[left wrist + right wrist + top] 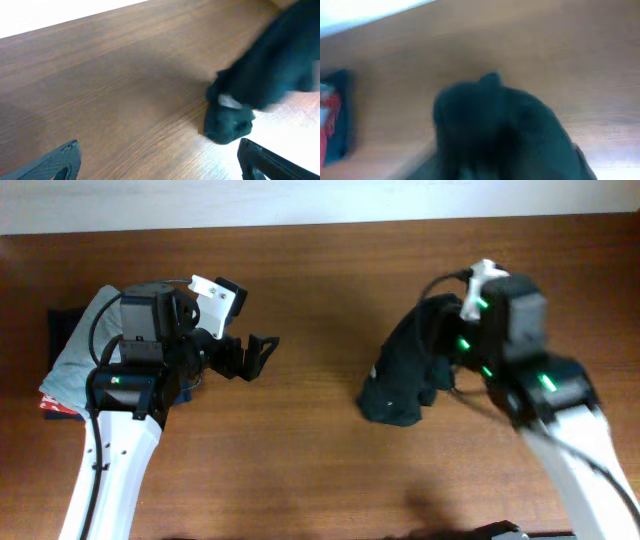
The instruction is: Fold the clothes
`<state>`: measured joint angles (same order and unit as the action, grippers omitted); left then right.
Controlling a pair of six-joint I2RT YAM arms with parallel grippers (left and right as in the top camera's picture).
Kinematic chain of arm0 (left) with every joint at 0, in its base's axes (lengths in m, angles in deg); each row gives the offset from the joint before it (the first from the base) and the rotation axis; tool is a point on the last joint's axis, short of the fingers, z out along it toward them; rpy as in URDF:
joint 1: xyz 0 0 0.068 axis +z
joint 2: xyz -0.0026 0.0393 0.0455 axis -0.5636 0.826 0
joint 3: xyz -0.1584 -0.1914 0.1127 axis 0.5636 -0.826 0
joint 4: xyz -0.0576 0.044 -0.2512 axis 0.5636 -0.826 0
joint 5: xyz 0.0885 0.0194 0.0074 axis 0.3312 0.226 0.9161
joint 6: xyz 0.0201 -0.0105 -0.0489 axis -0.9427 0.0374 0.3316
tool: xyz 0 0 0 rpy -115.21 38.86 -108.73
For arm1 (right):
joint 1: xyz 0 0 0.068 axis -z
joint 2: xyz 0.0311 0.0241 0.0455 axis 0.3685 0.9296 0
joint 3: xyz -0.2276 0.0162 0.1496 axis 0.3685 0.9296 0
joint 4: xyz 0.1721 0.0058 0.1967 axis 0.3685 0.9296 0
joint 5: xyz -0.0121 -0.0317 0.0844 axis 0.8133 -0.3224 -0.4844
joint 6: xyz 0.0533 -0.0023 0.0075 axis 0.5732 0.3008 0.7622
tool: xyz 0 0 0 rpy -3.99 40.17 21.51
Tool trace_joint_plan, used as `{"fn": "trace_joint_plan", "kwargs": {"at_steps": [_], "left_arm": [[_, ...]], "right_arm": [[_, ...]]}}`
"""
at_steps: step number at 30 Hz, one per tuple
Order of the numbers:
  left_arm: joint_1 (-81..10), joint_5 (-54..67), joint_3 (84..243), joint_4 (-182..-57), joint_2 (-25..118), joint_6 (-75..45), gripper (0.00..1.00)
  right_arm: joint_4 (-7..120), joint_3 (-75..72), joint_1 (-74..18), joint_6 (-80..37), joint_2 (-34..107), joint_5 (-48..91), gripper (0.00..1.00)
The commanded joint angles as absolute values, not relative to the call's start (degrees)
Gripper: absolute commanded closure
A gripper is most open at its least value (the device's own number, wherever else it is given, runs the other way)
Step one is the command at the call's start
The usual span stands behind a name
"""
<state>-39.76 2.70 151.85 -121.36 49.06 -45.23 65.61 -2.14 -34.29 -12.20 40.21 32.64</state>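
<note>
- Releases the black T-shirt [403, 380] from the right gripper [450, 340], opening at its upper end, fingers buried in cloth
- Leaves the shirt bunched right of centre, lower end touching the table [320, 270]
- Holds the left gripper [262, 358] spread wide and empty, left of centre, facing the shirt
- Runs lengthwise from far-right to near-left, loose end toward the left gripper, well apart
- Likely calls for a rightward reach to catch that free end

Bare table [320, 300] is seen across the frame's centre. The right is blocked by the bunched black T-shirt [400, 380], the left edge by stacked garments [75, 345].
</note>
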Motion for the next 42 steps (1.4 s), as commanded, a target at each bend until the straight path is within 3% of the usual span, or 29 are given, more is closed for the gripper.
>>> {"fn": "trace_joint_plan", "kwargs": {"at_steps": [1,5,9,20,28,31,41,42], "left_arm": [[-40.0,1.6,152.8,-122.0,49.3,-46.1,0.01],[-40.0,1.7,152.8,-123.6,49.3,-46.2,0.01],[-40.0,1.7,152.8,-123.7,49.4,-46.2,0.0],[-40.0,1.7,152.8,-121.8,50.7,-46.2,0.01],[-40.0,1.6,152.8,-121.8,52.9,-46.1,0.01],[-40.0,1.6,152.8,-121.8,53.3,-46.1,0.01],[-40.0,0.7,152.8,-121.3,53.3,-46.1,0.01],[-40.0,0.7,152.8,-121.2,53.3,-46.1,0.01]], "right_arm": [[63.1,-2.9,-30.7,-9.7,46.7,38.0,0.42],[65.2,-2.9,-26.8,-9.8,51.0,27.5,0.37],[68.8,-2.9,-25.3,-12.0,50.7,25.7,0.34],[83.5,3.0,-27.3,-15.6,51.1,23.6,0.38],[76.0,13.2,-32.3,-19.4,51.1,24.0,0.34],[70.2,18.4,-33.3,-15.0,51.1,28.6,0.34],[55.0,28.1,-33.2,-13.9,51.2,29.0,0.35],[53.4,28.8,-33.2,-13.8,51.2,28.9,0.39]]}}
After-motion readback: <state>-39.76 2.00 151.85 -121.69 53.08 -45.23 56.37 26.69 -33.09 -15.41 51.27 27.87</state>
